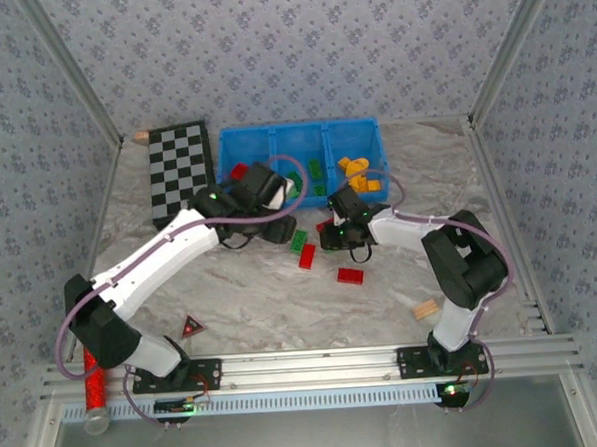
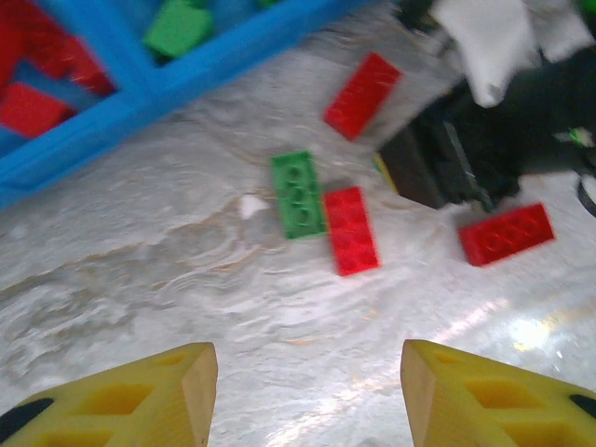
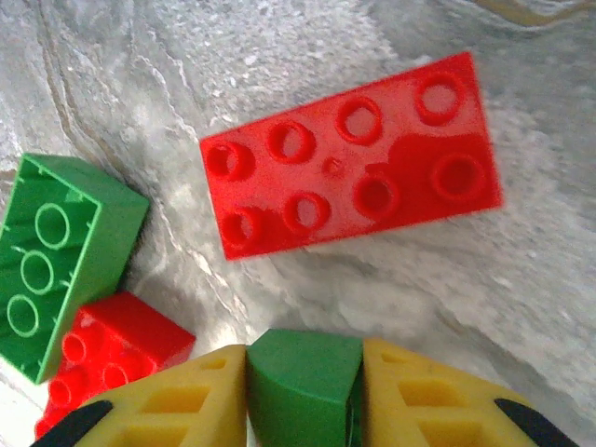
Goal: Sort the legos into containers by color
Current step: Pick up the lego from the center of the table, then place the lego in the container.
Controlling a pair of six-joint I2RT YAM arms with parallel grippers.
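Observation:
The blue tray (image 1: 274, 135) stands at the back, its three compartments holding red, green and orange-yellow legos. My right gripper (image 3: 303, 386) is shut on a green lego (image 3: 303, 368) just above the marble table. A long red lego (image 3: 349, 182), an upturned green lego (image 3: 56, 261) and another long red lego (image 3: 112, 349) lie under it. In the top view the right gripper (image 1: 341, 239) sits just in front of the tray. My left gripper (image 2: 307, 372) is open, with bare table between its yellow fingers (image 2: 177, 391). Ahead of it lie a green lego (image 2: 298, 194) and red legos (image 2: 351, 229).
A black-and-white checkerboard (image 1: 181, 170) lies left of the tray. A tan wooden block (image 1: 425, 310) sits near the right arm's base, and a red-and-black triangle (image 1: 192, 326) near the left arm's base. A red tube (image 1: 92, 385) lies at the front left rail.

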